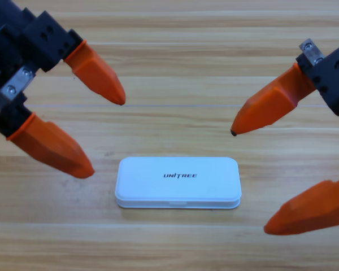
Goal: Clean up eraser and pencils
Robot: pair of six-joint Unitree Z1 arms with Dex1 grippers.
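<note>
A white case [178, 182] with its lid shut lies in the middle of the wooden table, the word UNITREE printed on top. The eraser and the pencils are out of view. My left gripper [108, 139] hangs at the upper left, open, its two orange jaws spread wide with nothing between them, left of the case. At the right edge my right gripper [250, 182] is open too, its jaws far apart and empty, just right of the case.
Bare wooden table [175, 68] lies all around the case, with nothing else on it.
</note>
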